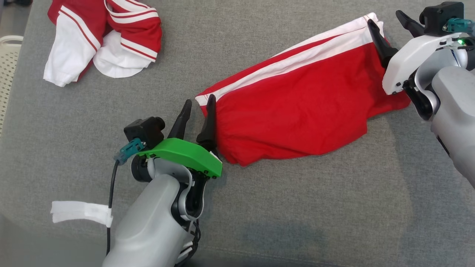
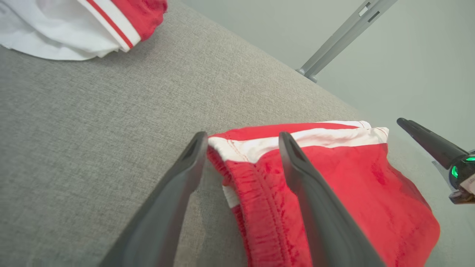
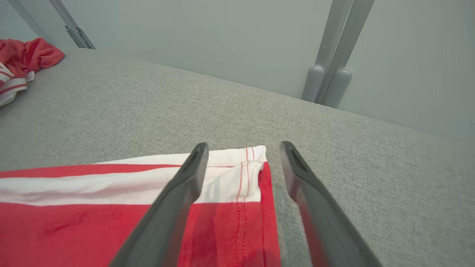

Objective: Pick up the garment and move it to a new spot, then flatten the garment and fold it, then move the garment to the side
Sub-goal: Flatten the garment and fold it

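The garment is a pair of red shorts with white side stripes, lying folded and slanted on the grey cloth surface. My left gripper stands open at its lower-left waistband end. In the left wrist view the left gripper has its fingers either side of the elastic waistband corner of the garment. My right gripper is open at the upper-right hem corner. In the right wrist view the right gripper has its fingers straddling the white-striped corner of the garment. Neither gripper pinches the fabric.
A second red and white garment lies crumpled at the far left. A pale basket stands past the left edge. Grey metal posts rise behind the far edge. White tape wraps the left arm's cable.
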{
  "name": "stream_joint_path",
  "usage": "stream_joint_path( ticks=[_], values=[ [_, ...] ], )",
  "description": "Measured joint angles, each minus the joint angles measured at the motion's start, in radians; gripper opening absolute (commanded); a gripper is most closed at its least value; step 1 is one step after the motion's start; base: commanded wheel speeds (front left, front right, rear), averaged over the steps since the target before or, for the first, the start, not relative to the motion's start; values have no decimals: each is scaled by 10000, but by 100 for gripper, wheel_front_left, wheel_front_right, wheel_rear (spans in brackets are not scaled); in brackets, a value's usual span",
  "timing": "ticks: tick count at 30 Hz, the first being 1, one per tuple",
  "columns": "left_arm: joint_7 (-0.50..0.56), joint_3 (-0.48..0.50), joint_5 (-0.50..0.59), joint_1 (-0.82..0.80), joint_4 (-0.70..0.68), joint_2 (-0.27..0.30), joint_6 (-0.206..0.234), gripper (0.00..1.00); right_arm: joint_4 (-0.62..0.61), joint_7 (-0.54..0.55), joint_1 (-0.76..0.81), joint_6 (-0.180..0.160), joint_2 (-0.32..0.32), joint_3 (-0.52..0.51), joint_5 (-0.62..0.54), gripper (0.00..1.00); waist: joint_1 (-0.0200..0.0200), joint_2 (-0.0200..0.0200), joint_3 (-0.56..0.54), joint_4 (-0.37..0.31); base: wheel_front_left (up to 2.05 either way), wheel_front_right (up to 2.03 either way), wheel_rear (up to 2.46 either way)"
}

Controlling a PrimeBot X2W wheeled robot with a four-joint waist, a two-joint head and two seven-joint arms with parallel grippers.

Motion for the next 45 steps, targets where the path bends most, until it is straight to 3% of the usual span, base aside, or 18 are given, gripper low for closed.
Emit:
stream_joint_path(
  ticks=[12, 25, 34, 45],
  values=[
    [2, 1344, 3016, 1276, -1227, 115, 123, 100, -293, -516, 291, 0, -401, 372, 690, 100, 0, -1, -613, -391, 0, 0, 0],
    [2, 2759, 4861, 2844, -2736, 96, 161, 100, -658, -533, 1360, 0, -591, 151, 617, 100, -1, -2, -1260, -957, 0, 0, 0],
    [0, 3191, 5133, 3669, -3304, 36, 107, 100, 17, 236, 1590, 0, -360, 270, 1338, 100, -1, -3, -1349, -487, 0, 0, 0],
    [0, 2978, 4784, 3755, -3572, 15, 221, 100, 1026, 1083, 1612, 0, -121, 362, 1923, 100, -1, -2, -1091, 447, 0, 0, 0]
  ],
)
